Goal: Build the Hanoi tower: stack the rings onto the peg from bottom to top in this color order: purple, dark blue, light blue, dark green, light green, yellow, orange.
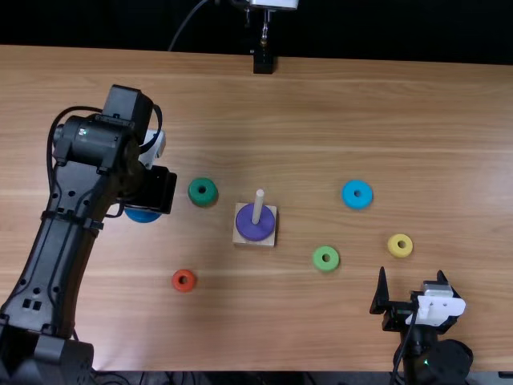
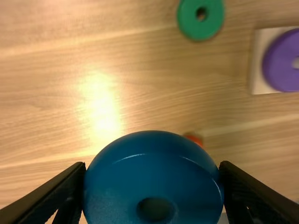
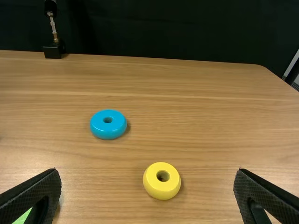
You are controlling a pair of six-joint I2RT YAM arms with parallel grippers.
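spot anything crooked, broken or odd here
Nothing stands out. The round purple ring sits flat around the pale wooden peg, and the dark green ring, orange ring, light green ring, light blue ring and yellow ring lie flat on the wooden table. The left gripper holds the dark blue ring.

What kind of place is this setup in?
Probably a robotics lab or test station: two black arms, the left arm and the right arm, are at a wooden table, with a dark backdrop behind it and ring-stacking pieces around a peg.
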